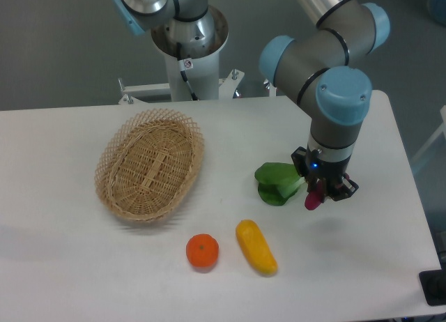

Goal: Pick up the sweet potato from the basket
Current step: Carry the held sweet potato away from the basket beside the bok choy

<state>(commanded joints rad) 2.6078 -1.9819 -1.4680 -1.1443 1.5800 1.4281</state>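
Hand (pixel 322 194) clamped on the sweet potato (pixel 313 198), hanging lifted at right of frame beside the leafy green (pixel 277 182), well clear of the empty basket (pixel 150 163) — carried off, apparently.

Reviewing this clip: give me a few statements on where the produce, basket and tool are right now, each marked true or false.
1. The basket holds the sweet potato. False: the basket is empty; the tool grips the sweet potato.
2. The orange fruit lies on the table beside the yellow vegetable. True.
3. The leafy green vegetable sits inside the basket. False: it lies on the table, next to the tool.
4. The tool is right of the basket. True.
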